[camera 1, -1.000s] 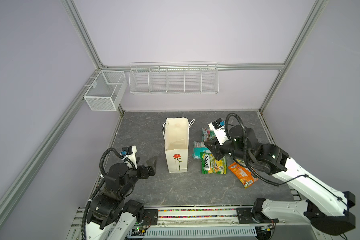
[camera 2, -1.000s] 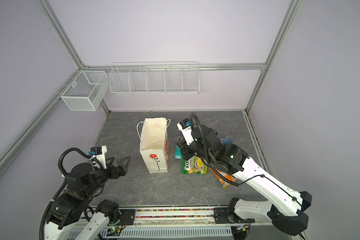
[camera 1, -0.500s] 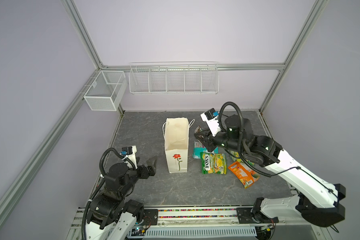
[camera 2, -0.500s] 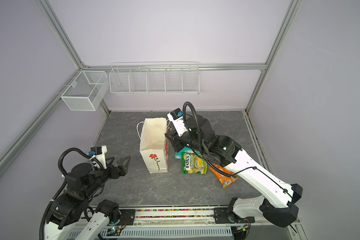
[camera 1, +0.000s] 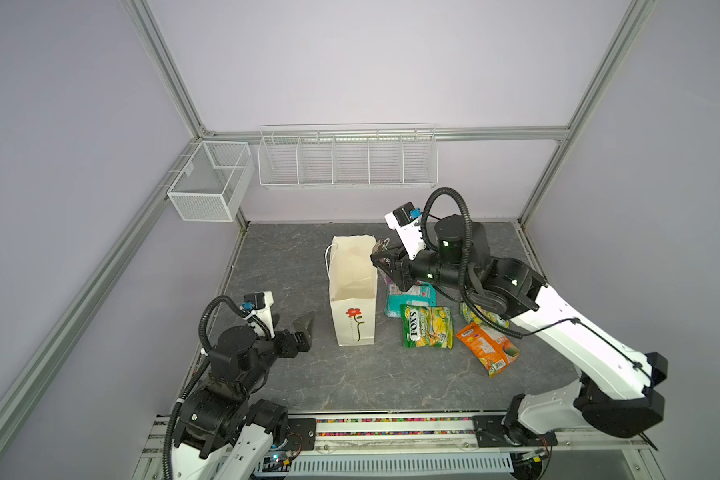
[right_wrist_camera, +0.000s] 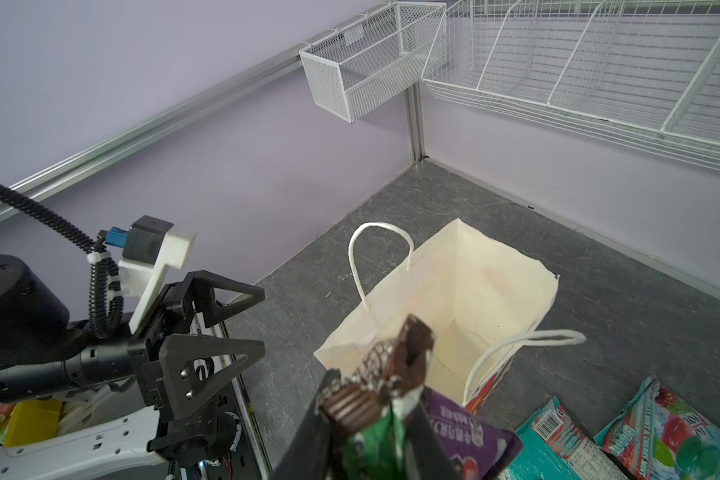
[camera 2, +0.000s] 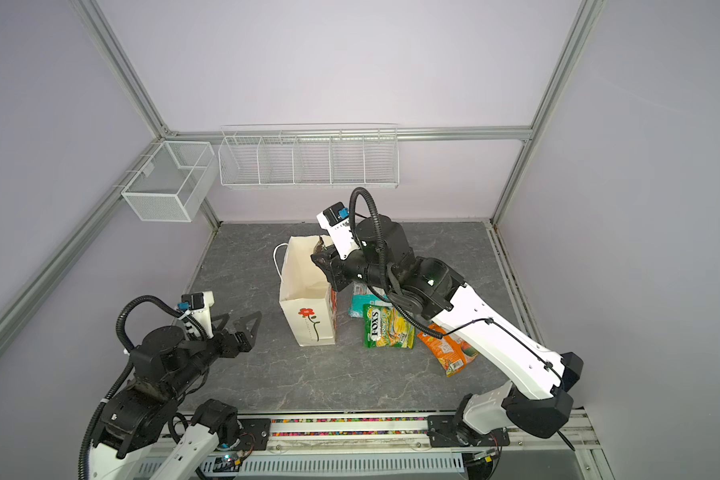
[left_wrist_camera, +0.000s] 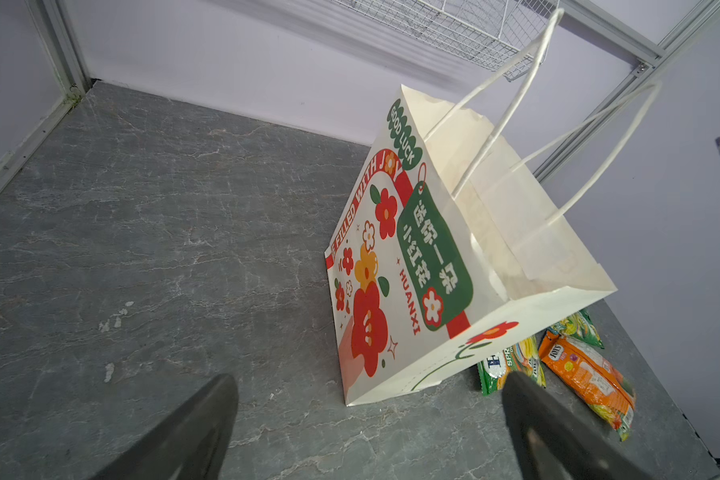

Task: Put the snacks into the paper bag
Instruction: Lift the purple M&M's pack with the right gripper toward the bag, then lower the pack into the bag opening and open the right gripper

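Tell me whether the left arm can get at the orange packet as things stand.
Probably not directly. The upright paper bag stands between the open left gripper and the orange packet, which lies beyond the FOX'S packet, with the right arm reaching over that side.

In a top view the right arm (camera 1: pixel 558 316) covers much of the teal packet (camera 1: pixel 408 296) and most of a green-yellow packet (camera 1: pixel 468 312). In the left wrist view the paper bag (left_wrist_camera: pixel 433 353) hides half the FOX'S packet (left_wrist_camera: pixel 516 359). The brown packet (right_wrist_camera: pixel 395 365) pinched in the right tool (right_wrist_camera: pixel 375 395) is too crumpled to read.
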### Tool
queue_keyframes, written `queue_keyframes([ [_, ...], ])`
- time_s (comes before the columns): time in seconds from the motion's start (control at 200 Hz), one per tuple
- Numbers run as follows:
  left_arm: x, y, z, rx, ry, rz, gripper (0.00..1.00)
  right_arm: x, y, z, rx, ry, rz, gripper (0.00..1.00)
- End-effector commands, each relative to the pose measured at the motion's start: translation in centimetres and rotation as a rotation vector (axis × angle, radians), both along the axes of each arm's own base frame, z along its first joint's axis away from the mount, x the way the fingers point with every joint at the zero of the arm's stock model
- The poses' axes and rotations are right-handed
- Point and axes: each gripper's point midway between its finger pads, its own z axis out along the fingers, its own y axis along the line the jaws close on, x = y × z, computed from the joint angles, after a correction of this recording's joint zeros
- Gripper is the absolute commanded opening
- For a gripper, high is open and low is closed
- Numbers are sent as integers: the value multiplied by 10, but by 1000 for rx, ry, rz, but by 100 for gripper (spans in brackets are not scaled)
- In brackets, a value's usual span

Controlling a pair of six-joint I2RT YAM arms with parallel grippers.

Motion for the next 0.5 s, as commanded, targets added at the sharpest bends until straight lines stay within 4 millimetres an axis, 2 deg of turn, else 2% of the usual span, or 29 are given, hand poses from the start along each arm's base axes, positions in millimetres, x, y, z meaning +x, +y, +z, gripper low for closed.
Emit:
queue_keyframes([
  [0.0,-1,-2,-1,7,-8,-15,99,-3,10,21,57,-30,36,23],
  [0.5,-2,-2,0,4,-13,-22,99,8,34,24,65,-16,64,23],
])
